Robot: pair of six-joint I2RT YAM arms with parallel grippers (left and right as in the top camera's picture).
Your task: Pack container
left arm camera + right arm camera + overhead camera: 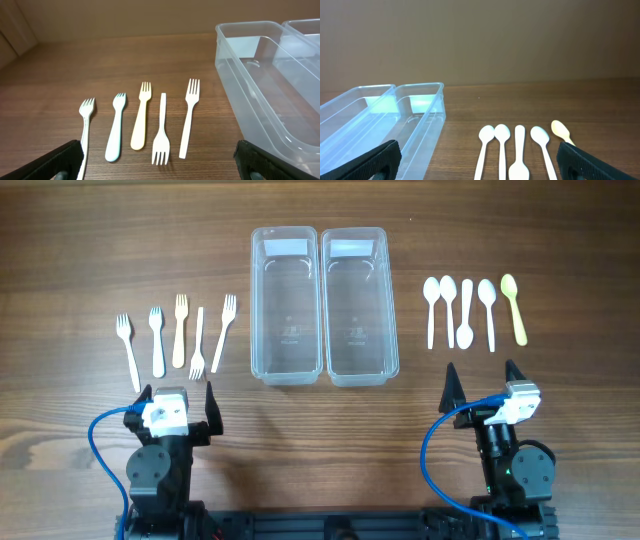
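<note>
- The left fingers (211, 408) are standing wide apart and holding nothing, hovering over bare surface (80, 260) just short of the forks.
- The right fingers (450, 385) are spreading just as wide, also gripping nothing, and pointing toward the spoons.
- Five forks (141, 116) are lying side by side ahead of the left arm. One white fork (160, 131) is pointing its tines back toward the robot while the others are pointing away.
- Five spoons (518, 150) are lining up ahead of the right arm, with a yellow spoon (514, 307) sitting outermost.
- The left container (256, 300) and the right container (392, 310) are sitting empty and touching along their long sides, midway between the two rows.
- This layout is probably giving each arm its own cutlery and its own nearby box, so the arms are not needing to cross; packing is not yet looking started.
- In both wrist views only the finger ends are showing, at the bottom corners.
- The spoon handles are running off the lower edge of the right wrist view, and the containers are being cropped in both wrist views.
- The clear container walls are making the rims hard to trace.
</note>
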